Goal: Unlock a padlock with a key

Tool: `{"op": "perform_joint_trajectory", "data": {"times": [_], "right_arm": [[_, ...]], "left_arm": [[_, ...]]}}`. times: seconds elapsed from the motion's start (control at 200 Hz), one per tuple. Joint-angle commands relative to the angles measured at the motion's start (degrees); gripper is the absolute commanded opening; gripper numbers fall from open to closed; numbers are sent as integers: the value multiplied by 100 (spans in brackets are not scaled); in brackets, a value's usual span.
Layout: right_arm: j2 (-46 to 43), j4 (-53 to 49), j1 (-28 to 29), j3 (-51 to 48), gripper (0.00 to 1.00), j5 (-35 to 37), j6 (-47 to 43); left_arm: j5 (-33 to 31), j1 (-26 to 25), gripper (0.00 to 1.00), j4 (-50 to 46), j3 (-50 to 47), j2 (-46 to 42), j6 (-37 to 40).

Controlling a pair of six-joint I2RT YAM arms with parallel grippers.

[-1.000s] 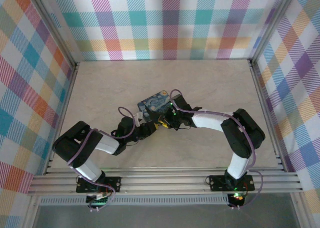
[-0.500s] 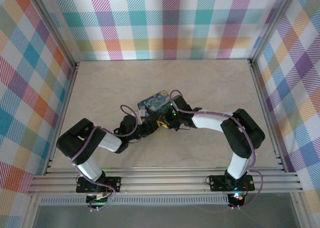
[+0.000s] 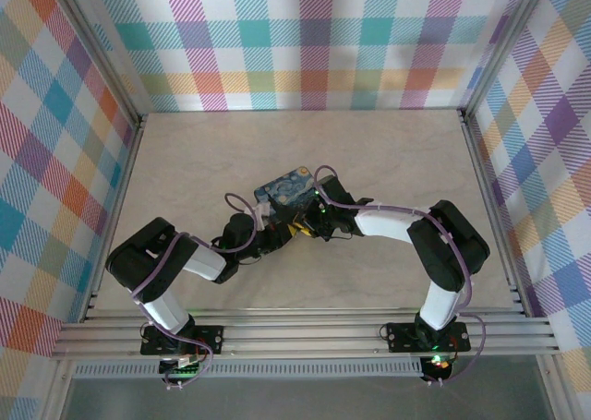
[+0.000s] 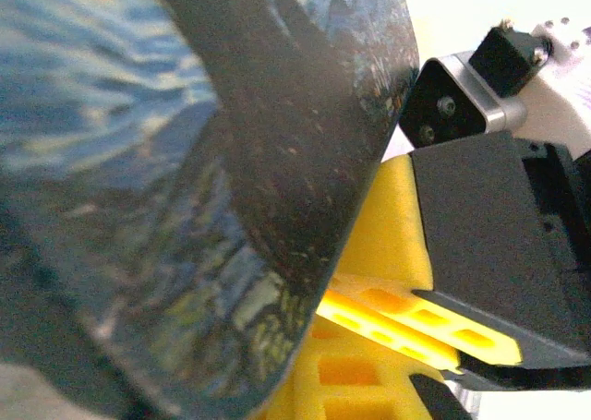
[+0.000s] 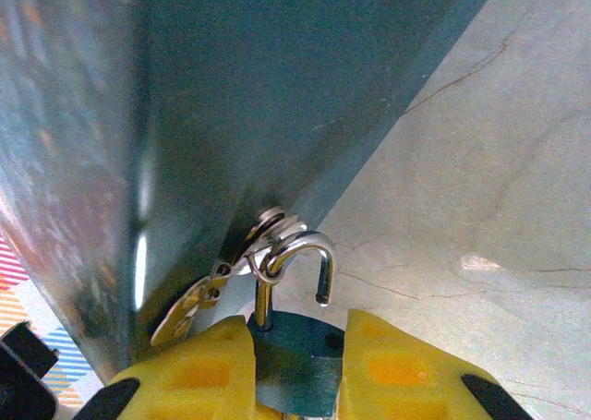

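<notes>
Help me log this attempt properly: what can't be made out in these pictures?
1. Keyhole of the padlock: right wrist view, cut off by the bottom edge, between the right gripper's fingers.
2. State of the left gripper: left wrist view, the blurred tin sits close and covers it.
3. Lock details from above: top view, too small.

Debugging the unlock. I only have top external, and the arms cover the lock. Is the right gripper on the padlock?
Observer: Yes. On right wrist, the right gripper has its yellow pads clamped on the blue padlock body.
Operator: Shackle open?
Observer: Open. The shackle has its free end hanging outside the body.
Operator: Off the tin?
Observer: No. It's hooked through the metal loop on the tin.
</notes>
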Motion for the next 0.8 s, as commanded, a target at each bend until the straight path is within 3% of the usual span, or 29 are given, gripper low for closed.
{"op": "perform_joint_trajectory", "data": {"times": [0.0, 0.135, 0.27, 0.34, 0.48, 0.685, 0.795], "right_arm": [[-199, 48, 34, 14, 0, -278, 5], [-178, -368, -16, 245, 0, -600, -270], [-113, -843, -15, 511, 0, -946, -621], [-70, -1184, -6, 650, 0, -1066, -842], [-219, -1373, 3, 511, 1, -898, -949], [-535, -1431, -6, 406, 46, -553, -931], [-702, -1439, -6, 350, 56, -379, -927]], "left_arm": [[-640, -690, 0, -373, 93, -260, 1720], [-1793, -1569, 0, -672, 158, -297, 3443], [-2757, -2033, 0, -1437, 471, -168, 4898], [-3069, -2084, 0, -1779, 552, -200, 5287], [-2633, -1829, 0, -1903, 442, -525, 5004], [-2454, -1674, 0, -1580, 156, -721, 4316], [-2403, -1571, 0, -1572, 129, -746, 4082]]}}
